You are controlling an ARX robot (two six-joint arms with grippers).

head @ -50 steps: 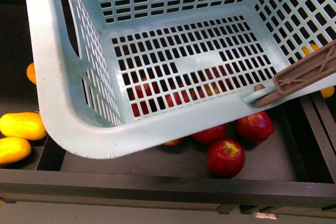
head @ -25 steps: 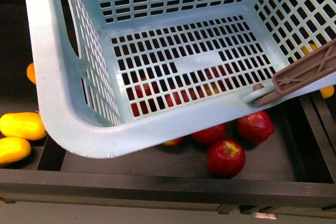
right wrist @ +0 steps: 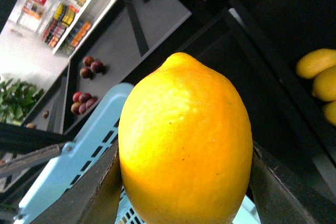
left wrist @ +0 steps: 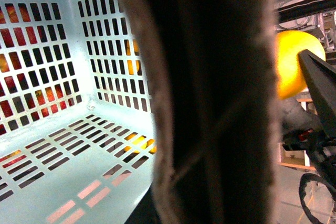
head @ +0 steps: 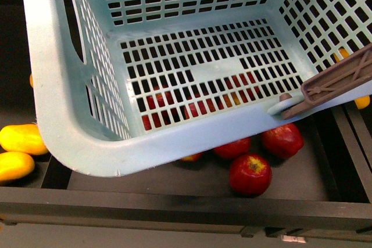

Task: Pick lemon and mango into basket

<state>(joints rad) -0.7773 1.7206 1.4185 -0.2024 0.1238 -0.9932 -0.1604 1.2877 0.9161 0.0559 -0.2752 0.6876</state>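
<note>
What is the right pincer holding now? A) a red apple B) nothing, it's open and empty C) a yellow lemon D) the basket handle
C: in the right wrist view, a yellow lemon sits clamped between the two fingers of the right pincer.

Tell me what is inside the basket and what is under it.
Nothing lies inside the basket; its slotted floor is bare. Under it, red apples show through the slots and beyond its near rim. How many it covers cannot be seen.
</note>
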